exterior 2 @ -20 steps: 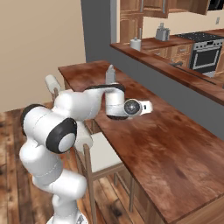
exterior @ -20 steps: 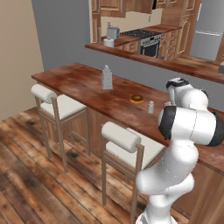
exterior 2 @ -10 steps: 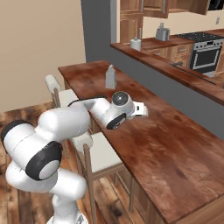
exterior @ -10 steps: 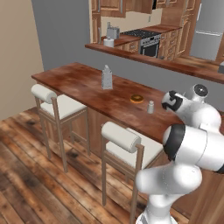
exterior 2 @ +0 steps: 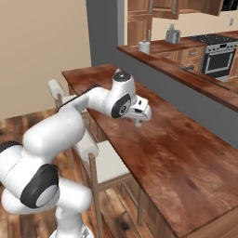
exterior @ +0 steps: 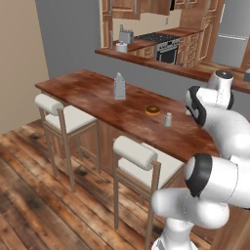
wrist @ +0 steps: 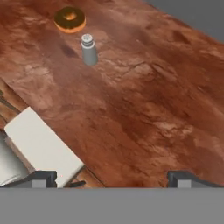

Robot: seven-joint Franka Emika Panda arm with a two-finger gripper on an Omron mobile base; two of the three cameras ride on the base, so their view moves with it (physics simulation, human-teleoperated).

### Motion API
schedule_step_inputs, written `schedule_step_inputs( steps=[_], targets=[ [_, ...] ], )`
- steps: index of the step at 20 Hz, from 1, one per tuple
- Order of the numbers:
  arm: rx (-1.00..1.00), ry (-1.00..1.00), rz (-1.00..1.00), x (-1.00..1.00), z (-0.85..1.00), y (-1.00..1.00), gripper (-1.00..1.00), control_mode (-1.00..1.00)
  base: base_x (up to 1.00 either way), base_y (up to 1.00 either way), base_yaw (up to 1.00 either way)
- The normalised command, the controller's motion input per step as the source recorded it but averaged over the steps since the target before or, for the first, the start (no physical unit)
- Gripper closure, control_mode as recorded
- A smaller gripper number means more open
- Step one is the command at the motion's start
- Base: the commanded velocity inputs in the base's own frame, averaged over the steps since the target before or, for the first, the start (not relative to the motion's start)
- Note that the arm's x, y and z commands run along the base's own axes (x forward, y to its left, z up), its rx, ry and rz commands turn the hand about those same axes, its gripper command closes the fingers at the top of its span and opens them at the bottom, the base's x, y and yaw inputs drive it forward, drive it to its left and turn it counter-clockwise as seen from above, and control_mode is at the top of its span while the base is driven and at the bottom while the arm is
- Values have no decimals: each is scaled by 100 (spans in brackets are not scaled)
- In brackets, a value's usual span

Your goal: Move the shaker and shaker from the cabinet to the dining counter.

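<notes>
One small light-grey shaker [exterior: 168,119] stands upright on the reddish-brown dining counter [exterior: 93,95], just right of a brown donut [exterior: 153,110]. In the hand view the shaker [wrist: 89,50] is far ahead at the upper left, with the donut [wrist: 70,19] beyond it. My gripper [wrist: 113,179] hovers over bare counter wood [wrist: 144,109], open with nothing between its fingers. In the right base view the gripper [exterior 2: 139,117] hangs above the counter's middle [exterior 2: 186,153]. The brown wall cabinet [exterior 2: 160,5] with grey bar handles is far off in the kitchen.
A taller grey box grater [exterior: 119,87] stands further left on the counter. Two cream-cushioned stools [exterior: 62,113] [exterior: 144,157] line its near side; one cushion [wrist: 39,144] lies below my hand. A raised ledge [exterior 2: 186,74] borders the counter's far side.
The arm's upper links have swung and turned round, while the hand stays over about the same spot of the counter. The gripper stays open; shaker, donut and grater have not moved.
</notes>
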Motion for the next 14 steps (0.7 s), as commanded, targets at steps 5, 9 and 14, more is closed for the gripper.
schedule_step_inputs(
  steps=[5, 9, 14],
  targets=[
    [9, 8, -10, -73, 23, 1, -100, -100, 0, 0, 0],
    [3, -5, -3, -90, -2, 3, -100, -100, 0, 0, 0],
    [0, -15, -4, -76, -12, 27, -100, -100, 0, 0, 0]
  ],
)
